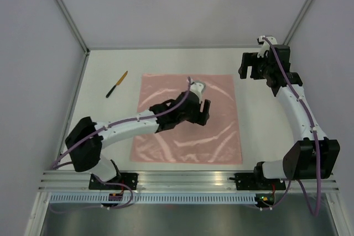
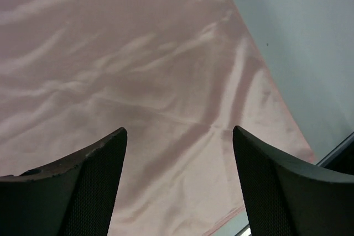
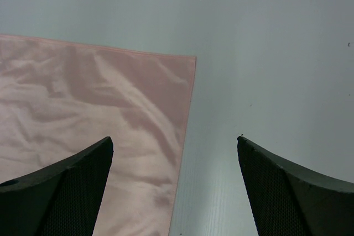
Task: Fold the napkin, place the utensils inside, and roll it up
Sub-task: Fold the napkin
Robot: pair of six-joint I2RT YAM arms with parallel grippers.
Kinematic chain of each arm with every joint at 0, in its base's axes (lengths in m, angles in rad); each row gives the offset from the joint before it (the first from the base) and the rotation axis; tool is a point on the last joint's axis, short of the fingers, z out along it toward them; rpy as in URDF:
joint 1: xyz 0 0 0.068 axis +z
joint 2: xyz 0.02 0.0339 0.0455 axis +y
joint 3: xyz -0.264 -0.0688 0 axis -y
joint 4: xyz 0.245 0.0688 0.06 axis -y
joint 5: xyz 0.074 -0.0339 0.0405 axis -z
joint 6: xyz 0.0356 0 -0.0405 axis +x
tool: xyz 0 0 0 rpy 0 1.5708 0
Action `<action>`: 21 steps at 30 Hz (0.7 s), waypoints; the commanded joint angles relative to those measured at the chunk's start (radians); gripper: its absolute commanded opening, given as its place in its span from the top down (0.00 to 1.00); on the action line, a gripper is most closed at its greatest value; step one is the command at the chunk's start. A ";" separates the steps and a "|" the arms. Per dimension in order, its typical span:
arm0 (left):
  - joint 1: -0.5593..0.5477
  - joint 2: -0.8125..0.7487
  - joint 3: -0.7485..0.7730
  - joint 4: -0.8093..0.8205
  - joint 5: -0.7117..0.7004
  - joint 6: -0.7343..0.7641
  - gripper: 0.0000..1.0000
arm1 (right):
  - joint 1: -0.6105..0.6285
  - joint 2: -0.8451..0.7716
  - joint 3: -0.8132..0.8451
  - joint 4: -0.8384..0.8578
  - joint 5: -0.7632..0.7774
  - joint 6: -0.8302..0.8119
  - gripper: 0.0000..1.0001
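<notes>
Here, the napkin (image 1: 215, 131) lies spread flat as a square on the table (image 1: 110, 131). The left gripper (image 1: 203, 113) hovers over its middle, jaws wide apart, empty. The right gripper (image 1: 251, 66), spread wider, grasps nothing near the cloth's far right corner. A yellow-and-black utensil (image 1: 116, 84) lies apart, left.

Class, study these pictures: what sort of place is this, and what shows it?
Probably a robotics test cell, not a dining room: the left arm and right arm are bolted to a metal rail, blank walls enclose the white table, with a napkin and utensil laid out.
</notes>
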 commanded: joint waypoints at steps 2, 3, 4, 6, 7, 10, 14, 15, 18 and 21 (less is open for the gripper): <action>-0.177 0.154 0.130 0.074 -0.082 0.048 0.23 | -0.008 0.009 0.045 -0.032 0.042 0.020 0.02; -0.199 0.179 0.144 0.080 -0.073 0.048 0.24 | -0.008 0.011 0.045 -0.032 0.045 0.020 0.02; -0.219 0.227 0.160 0.085 -0.073 0.051 0.26 | -0.008 0.012 0.045 -0.031 0.045 0.022 0.02; -0.277 0.269 0.204 0.087 -0.074 0.063 0.28 | -0.008 0.012 0.045 -0.029 0.045 0.022 0.02; -0.295 0.291 0.218 0.088 -0.077 0.069 0.29 | -0.008 0.012 0.044 -0.031 0.048 0.022 0.02; -0.352 0.352 0.255 0.090 -0.080 0.084 0.33 | -0.008 0.011 0.045 -0.028 0.044 0.023 0.02; -0.415 0.429 0.295 0.111 -0.060 0.101 0.35 | -0.008 0.014 0.047 -0.031 0.036 0.026 0.02; -0.424 0.440 0.302 0.116 -0.060 0.107 0.36 | -0.008 0.017 0.047 -0.029 0.035 0.028 0.02; -0.452 0.482 0.329 0.117 -0.056 0.123 0.38 | -0.008 0.020 0.045 -0.032 0.035 0.026 0.02; -0.463 0.510 0.341 0.123 -0.051 0.123 0.40 | -0.008 0.020 0.044 -0.032 0.032 0.026 0.02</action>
